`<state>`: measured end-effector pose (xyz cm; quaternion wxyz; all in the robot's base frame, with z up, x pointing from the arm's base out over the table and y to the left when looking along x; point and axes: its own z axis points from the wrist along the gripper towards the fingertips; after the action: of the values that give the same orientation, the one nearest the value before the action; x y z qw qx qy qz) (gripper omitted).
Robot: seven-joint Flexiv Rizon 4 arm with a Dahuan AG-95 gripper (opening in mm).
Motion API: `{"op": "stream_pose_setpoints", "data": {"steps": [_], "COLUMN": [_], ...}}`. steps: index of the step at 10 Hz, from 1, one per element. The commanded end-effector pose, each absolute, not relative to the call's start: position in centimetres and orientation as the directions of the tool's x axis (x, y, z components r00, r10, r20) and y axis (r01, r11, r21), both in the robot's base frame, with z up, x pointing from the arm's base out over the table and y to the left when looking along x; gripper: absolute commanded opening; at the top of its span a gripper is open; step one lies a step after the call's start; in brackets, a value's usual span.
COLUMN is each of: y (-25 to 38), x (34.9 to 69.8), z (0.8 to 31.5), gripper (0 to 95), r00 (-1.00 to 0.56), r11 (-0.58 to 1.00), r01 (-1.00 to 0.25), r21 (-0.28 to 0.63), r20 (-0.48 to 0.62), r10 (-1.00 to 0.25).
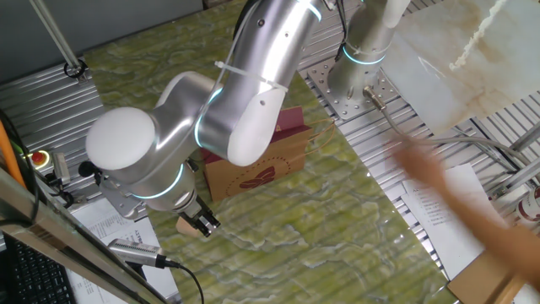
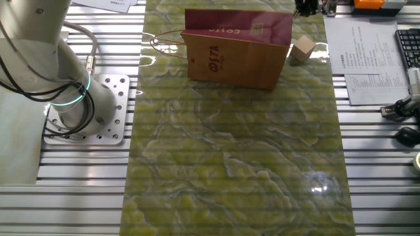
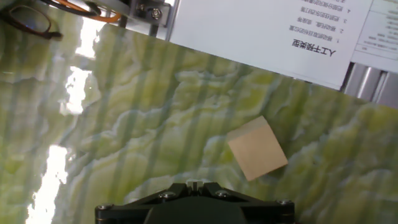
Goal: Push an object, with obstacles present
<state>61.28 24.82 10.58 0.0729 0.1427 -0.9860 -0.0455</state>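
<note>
The object, a small light-tan wooden cube (image 2: pixel 302 50), sits on the green marbled mat just right of the obstacle, a brown kraft paper bag (image 2: pixel 236 56) with a maroon band and string handles. In the hand view the cube (image 3: pixel 256 148) lies a little ahead and to the right of my gripper (image 3: pixel 194 183), not touching it. The fingertips are pressed together and hold nothing. In one fixed view the gripper (image 1: pixel 205 225) hangs low beside the cube (image 1: pixel 184 226), near the mat's edge, with the bag (image 1: pixel 253 173) partly hidden behind the arm. In the other fixed view only the gripper's (image 2: pixel 307 8) tip shows.
The robot base (image 2: pixel 85 108) is bolted to the slatted table left of the mat. Printed sheets (image 2: pixel 367 62) and a keyboard (image 2: pixel 408 46) lie off the mat's right side. A blurred human arm (image 1: pixel 472 211) reaches in. Cables (image 3: pixel 25 22) lie beyond the mat's corner.
</note>
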Motion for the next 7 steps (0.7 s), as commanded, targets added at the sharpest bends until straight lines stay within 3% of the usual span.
{"op": "stream_pose_setpoints", "data": {"steps": [1, 7], "y": [24.49, 24.65], "x": [61.3, 61.33], "z": [9.8, 9.77], "gripper": [0.0, 0.0], "r00": [-0.949, -0.946], "r11": [0.952, 0.951], "r01": [-0.278, -0.281], "r21": [0.129, 0.131], "r20": [0.119, 0.126], "r10": [-0.293, -0.298]}}
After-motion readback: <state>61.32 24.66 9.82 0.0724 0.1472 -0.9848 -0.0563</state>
